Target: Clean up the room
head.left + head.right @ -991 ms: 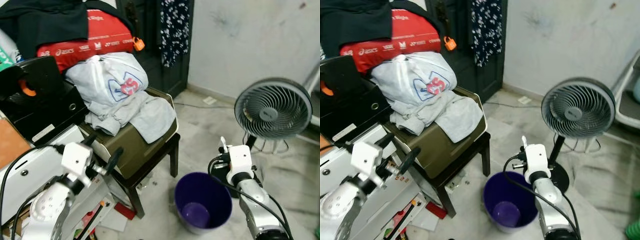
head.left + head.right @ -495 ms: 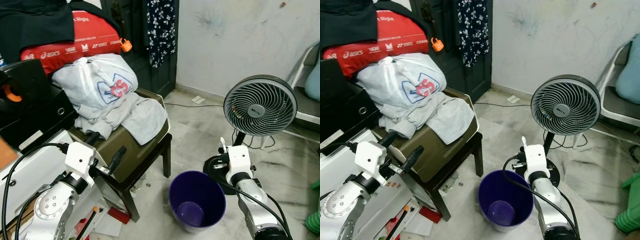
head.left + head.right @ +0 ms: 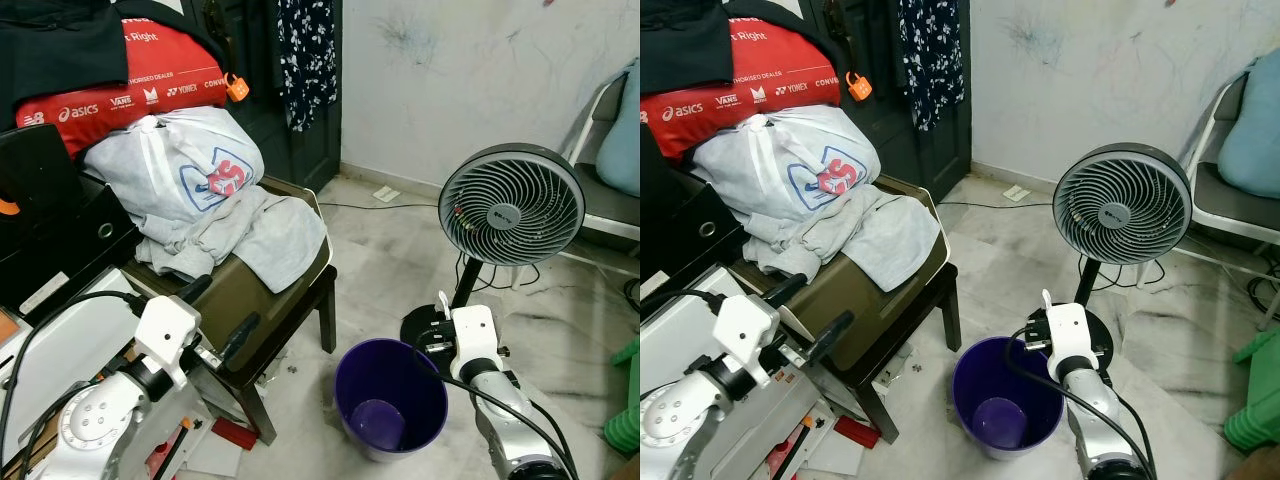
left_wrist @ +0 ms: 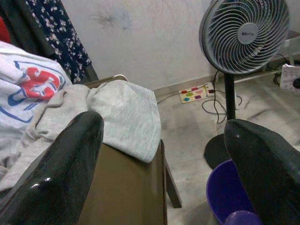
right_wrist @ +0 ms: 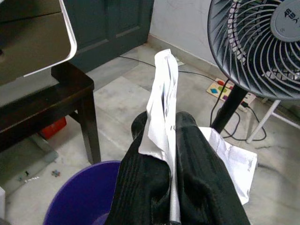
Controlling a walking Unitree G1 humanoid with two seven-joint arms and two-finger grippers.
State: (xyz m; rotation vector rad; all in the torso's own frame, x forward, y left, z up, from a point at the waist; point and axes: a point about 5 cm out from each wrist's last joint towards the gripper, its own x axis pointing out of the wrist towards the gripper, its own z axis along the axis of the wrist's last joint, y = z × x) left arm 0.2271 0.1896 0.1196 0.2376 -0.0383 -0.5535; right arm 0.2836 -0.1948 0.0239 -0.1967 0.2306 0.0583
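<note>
A purple bin (image 3: 352,418) stands on the floor in front of me, with nothing in it. My right gripper (image 5: 161,129) is shut on a folded white paper (image 5: 162,89). It holds the paper upright just beyond the bin's right rim, where the paper's tip (image 3: 443,301) pokes up past the white wrist. My left gripper (image 3: 218,312) is open and holds nothing. It hangs in front of the brown case (image 3: 280,305) on the dark stool, left of the bin.
Grey clothes (image 3: 270,235) and a white plastic bag (image 3: 185,170) lie on the case, with a red sports bag (image 3: 130,95) behind them. A standing fan (image 3: 511,207) is close behind the bin. Papers litter the floor at lower left (image 3: 215,450). A green stool (image 3: 625,400) is at the right edge.
The whole view has shifted, so the camera has moved; the bin and fan now sit further left in the picture. Both grippers have moved slightly, with the paper still held.
</note>
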